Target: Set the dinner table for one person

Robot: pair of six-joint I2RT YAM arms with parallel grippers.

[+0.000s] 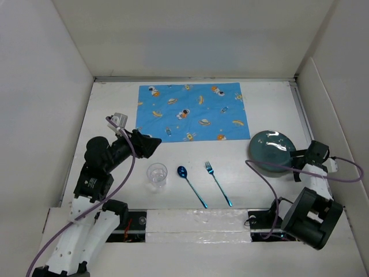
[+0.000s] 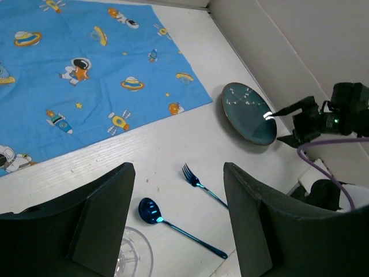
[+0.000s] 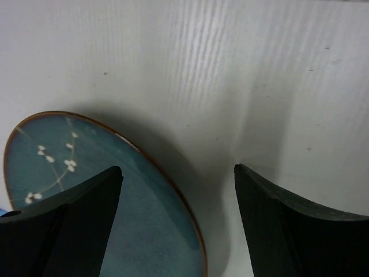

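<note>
Much of the blue plate [image 3: 86, 147] was lost in the right wrist view. It was cut off at the bottom edge and covered at 9 o'clock by one dark finger [image 3: 63, 231], so only part of its blue face, with a brown rim and a sprig of white blossoms, showed. The right gripper [image 3: 179, 170] stood with its jaws spread wide and the plate's rim running between them; whether either finger touched the rim could not be told. In the left wrist view the clear glass [image 2: 138, 254] was sliced by the frame's lower edge and partly hidden behind a finger of the left gripper [image 2: 177, 170], whose jaws were also wide apart and held nothing. From above, the arms' bases covered the near edge of the dinner table [image 1: 115, 109], and walls closed it in on three sides.

The dinner table was a broad matte white top, plain save for faint grain and a few specks. It filled the floor of the enclosure and carried everything. The cartoon-printed blue placemat [image 1: 193, 112] lay flat at its 12 o'clock. The plate sat at 3 o'clock, off the mat and near its lower right corner. The glass stood upright at 7 o'clock. The blue spoon [image 1: 192, 186] and blue fork [image 1: 218, 183] lay side by side at 6 o'clock, apart, handles slanting toward 5 o'clock. The left gripper hovered at 9 o'clock.
</note>
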